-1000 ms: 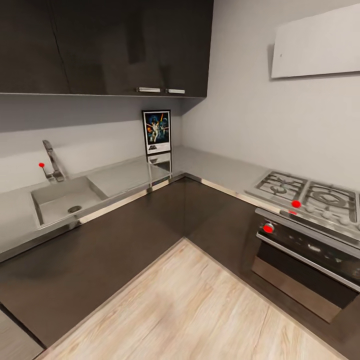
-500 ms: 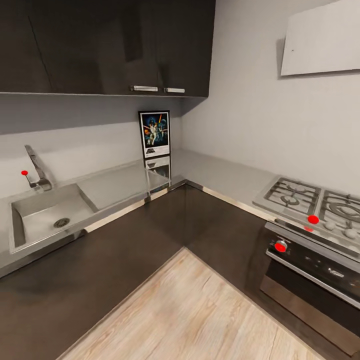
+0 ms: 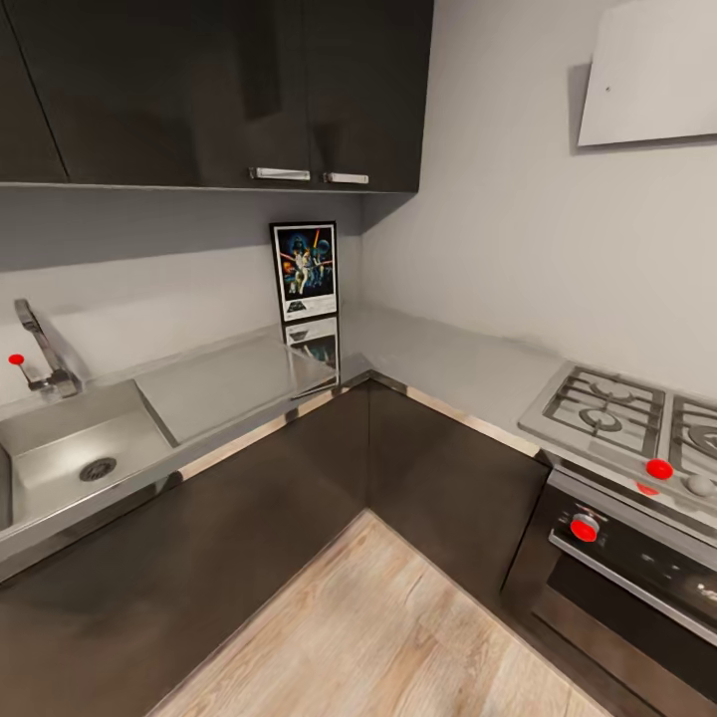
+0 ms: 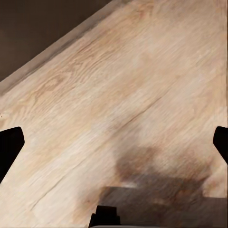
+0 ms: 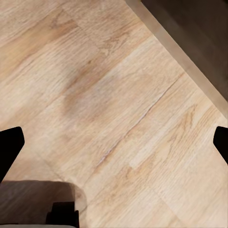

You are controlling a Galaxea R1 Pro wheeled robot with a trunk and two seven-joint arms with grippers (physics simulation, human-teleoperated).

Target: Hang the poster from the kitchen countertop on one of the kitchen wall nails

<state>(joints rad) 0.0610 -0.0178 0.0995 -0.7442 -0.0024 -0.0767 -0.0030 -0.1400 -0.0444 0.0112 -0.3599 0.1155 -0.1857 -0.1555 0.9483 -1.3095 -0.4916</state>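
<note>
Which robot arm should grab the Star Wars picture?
Probably the left, but only just: the poster stands slightly left of the head view's centre, in the countertop corner. Both hands point open at the floor.

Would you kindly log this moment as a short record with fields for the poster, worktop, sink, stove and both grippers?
poster: upright against the wall, in the worktop's corner
worktop: L-shaped, pale grey, mirrors the poster
sink: left run, tap behind it
stove: right run, red knobs
left gripper: open, above wood floor
right gripper: open, above wood floor
</note>
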